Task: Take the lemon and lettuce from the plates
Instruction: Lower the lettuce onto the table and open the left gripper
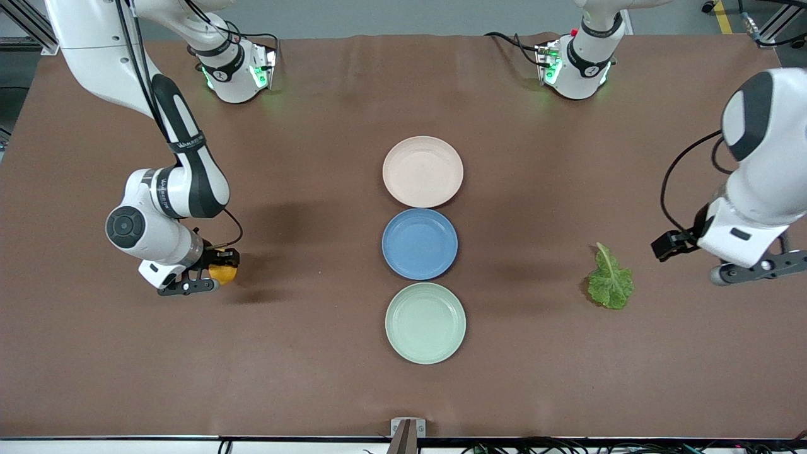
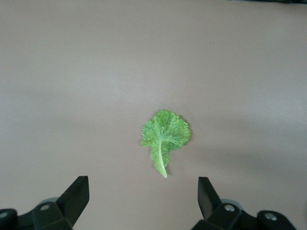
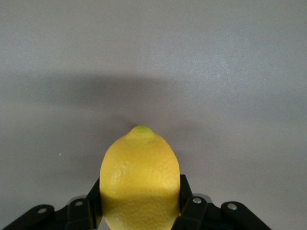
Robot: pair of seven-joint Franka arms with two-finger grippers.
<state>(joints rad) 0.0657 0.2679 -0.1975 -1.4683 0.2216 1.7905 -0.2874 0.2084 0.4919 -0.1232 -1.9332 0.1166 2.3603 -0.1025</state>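
Note:
The yellow lemon [image 1: 224, 273] [image 3: 139, 163] is clamped in my right gripper [image 1: 220, 263] [image 3: 140, 189], which is shut on it just above the table toward the right arm's end. The green lettuce [image 1: 609, 282] [image 2: 165, 135] lies flat on the brown table toward the left arm's end, touching no plate. My left gripper [image 1: 669, 243] [image 2: 142, 184] hangs open in the air beside the leaf, with nothing between its fingers. The beige-pink plate [image 1: 422, 171] and the mint green plate [image 1: 425, 323] both hold nothing.
A blue plate [image 1: 420, 244], also bare, sits between the two task plates in a line down the middle of the table. The arms' bases [image 1: 236, 69] [image 1: 577, 63] stand along the edge farthest from the front camera.

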